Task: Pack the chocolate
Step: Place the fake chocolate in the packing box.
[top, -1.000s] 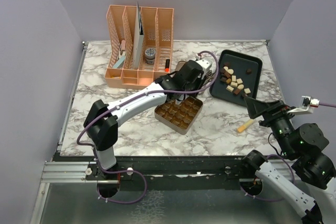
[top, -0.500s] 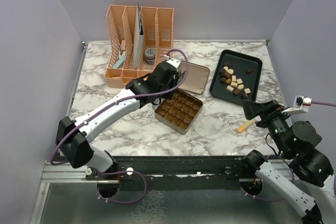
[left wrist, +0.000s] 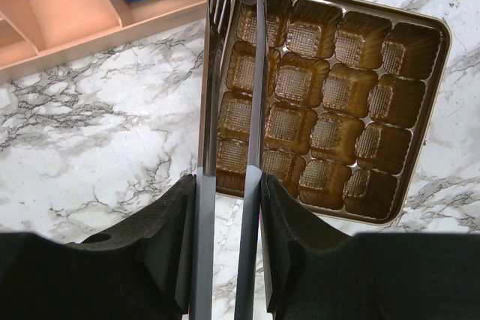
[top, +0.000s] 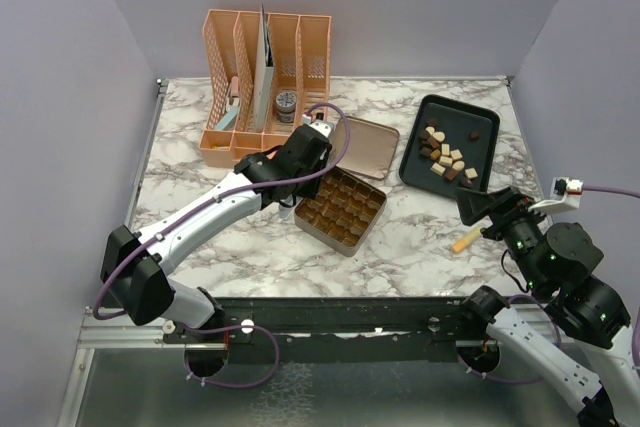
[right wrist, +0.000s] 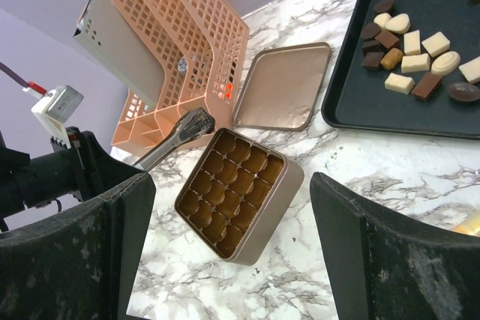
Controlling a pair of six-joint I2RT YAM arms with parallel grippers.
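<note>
The chocolate (top: 447, 157) lies as small dark, light brown and cream pieces on a black tray (top: 482, 125), also in the right wrist view (right wrist: 412, 58). The square gold tin (top: 340, 209) stands open with empty cups (left wrist: 337, 103) (right wrist: 240, 192). My left gripper (top: 300, 162) (left wrist: 225, 185) is shut on metal tongs (left wrist: 255, 73). The tong tips hang over the tin's far-left corner (right wrist: 176, 134) and hold nothing. My right gripper (top: 480, 209) (right wrist: 232, 207) is wide open and empty, above the table right of the tin.
The tin's lid (top: 362, 135) lies inside-up between the tin and the tray. An orange desk organiser (top: 262, 87) stands at the back left. A light brown stick-shaped piece (top: 466, 240) lies on the marble near my right gripper.
My left arm has drawn back leftward from near the tray, over the lid, to the tin's left corner, with the tongs. My right gripper has shifted slightly left.
</note>
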